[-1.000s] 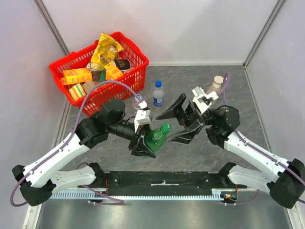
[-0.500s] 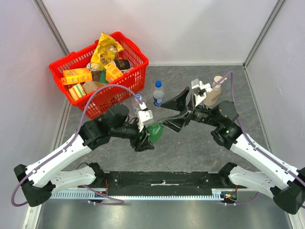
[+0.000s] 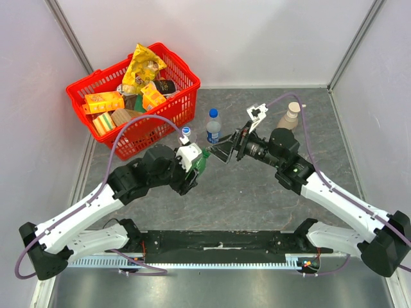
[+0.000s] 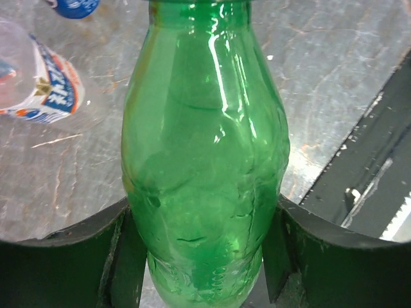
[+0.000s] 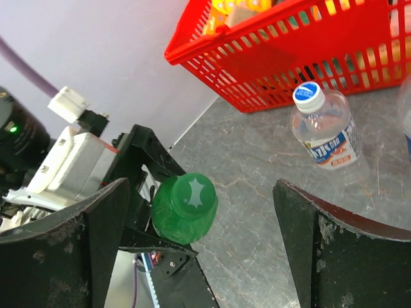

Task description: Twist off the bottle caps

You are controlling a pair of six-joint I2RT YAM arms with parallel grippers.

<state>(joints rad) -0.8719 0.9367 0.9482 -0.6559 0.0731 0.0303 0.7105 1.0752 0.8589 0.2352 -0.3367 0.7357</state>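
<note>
**Green cap: lined up for removal, not yet gripped**

Green bottle [image 4: 205,160] is off the table, over its middle. The left tool [image 3: 194,165] is clamped around the bottle's lower body, one finger on each side. The bottle is tilted so that the green cap [image 5: 191,192] points at the right tool [image 3: 218,153]. The right tool's jaws stand fully apart, with the cap ahead of them and nothing between them.

You are at the approach stage for the first cap. It appears to be seated on the neck.

For the next move:
1. Advance the right tool along the bottle's axis until both fingers flank the cap.
2. Keep the cap centred between them; in the right wrist view it sits left of centre.
3. Close on the cap only, not on the neck.
4. Hold the left grip firm while you twist.

Two caps remain. The clear bottle [image 5: 324,138] stands beside the red basket [image 3: 154,125] near the rear-left corner. The blue-labelled bottle [image 3: 214,131] stands upright toward the rear edge.
</note>
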